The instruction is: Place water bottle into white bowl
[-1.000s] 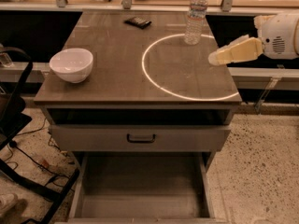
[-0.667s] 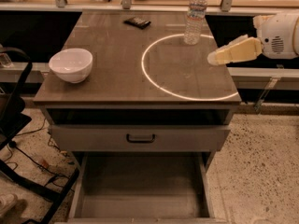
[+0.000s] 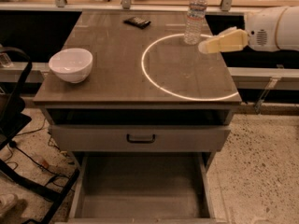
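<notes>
Camera view, the only one. The water bottle [image 3: 194,17] stands upright at the far right of the table [image 3: 117,69], its base on the far arc of a bright ring of light [image 3: 142,64] on the top; its label is too blurred to read. The white bowl [image 3: 70,65] sits near the left edge, well apart from the bottle, with nothing in it that we can see. A small flat black object [image 3: 137,22] lies near the far edge — we cannot make out what it is. The gripper [image 3: 205,46] reaches in from the right over the table's right side, its tip just beside the bottle's base; whether it touches is unclear, and we cannot tell if the claw is released or clenched. The white arm [image 3: 271,29] is cut off by the frame edge. Below, the upper drawer [image 3: 140,138] is closed and the lower drawer [image 3: 140,185] pulled out, its front cropped by the frame.
</notes>
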You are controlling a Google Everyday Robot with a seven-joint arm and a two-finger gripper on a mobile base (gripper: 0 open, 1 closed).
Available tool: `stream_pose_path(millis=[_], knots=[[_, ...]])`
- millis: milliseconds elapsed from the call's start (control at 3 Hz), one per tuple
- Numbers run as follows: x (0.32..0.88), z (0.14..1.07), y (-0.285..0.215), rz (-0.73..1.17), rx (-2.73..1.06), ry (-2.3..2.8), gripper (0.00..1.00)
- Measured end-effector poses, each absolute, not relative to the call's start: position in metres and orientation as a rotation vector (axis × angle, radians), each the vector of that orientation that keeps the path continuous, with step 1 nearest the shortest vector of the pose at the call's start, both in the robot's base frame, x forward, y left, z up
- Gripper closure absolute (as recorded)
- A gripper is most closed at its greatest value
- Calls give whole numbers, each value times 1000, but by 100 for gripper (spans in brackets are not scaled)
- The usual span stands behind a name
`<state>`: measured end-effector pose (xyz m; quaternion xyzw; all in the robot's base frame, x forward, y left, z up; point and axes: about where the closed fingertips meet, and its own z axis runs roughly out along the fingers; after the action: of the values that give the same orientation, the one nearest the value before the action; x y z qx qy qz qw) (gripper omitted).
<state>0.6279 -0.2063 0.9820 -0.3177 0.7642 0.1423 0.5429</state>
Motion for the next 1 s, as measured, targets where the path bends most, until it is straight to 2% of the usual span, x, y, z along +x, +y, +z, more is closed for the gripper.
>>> stream_pose_path(millis=[1000], knots=[[752,984,-189,412,-602,1605,0]])
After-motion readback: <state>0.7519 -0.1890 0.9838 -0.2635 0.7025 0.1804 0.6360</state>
